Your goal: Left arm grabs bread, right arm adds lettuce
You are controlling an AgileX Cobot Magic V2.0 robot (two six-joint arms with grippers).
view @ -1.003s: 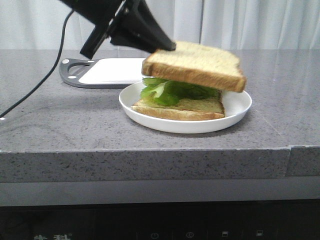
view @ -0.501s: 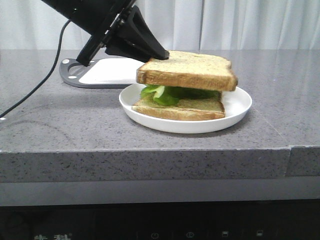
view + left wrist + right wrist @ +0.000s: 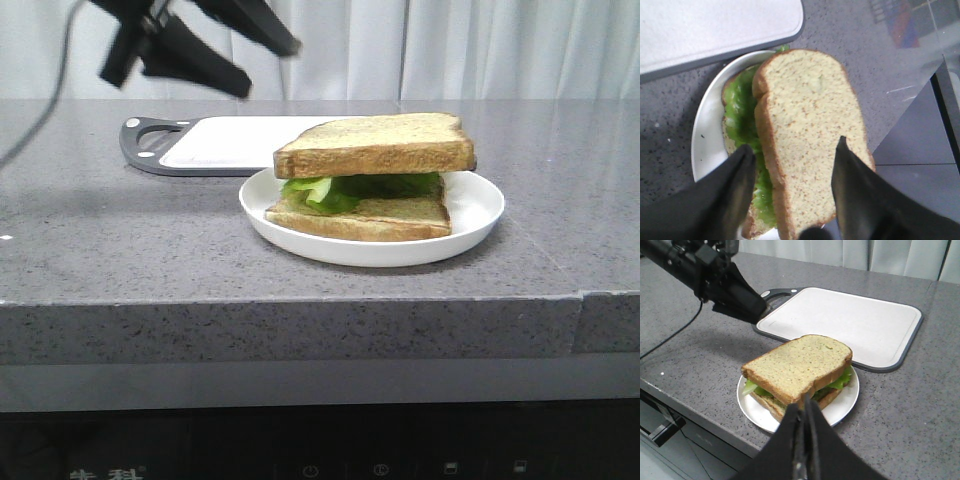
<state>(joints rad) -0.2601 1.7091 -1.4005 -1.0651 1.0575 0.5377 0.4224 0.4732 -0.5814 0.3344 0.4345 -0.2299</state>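
The left arm's fingers (image 3: pixel 265 65) hang spread and empty in the front view's upper left. The right arm's fingers (image 3: pixel 805 440) are pressed together, holding nothing. The bread (image 3: pixel 375 145), mid-frame, caps the lettuce (image 3: pixel 330 190) on the plate (image 3: pixel 480 215). It looks light and crumbly; best pinched gently across opposite crust edges.

Left claw (image 3: pixel 262 62) raised, fingers spread; right claw (image 3: pixel 804 412) pressed together.

bread (image 3: pixel 375 145) tops lettuce (image 3: pixel 330 189) on plate (image 3: pixel 475 215).
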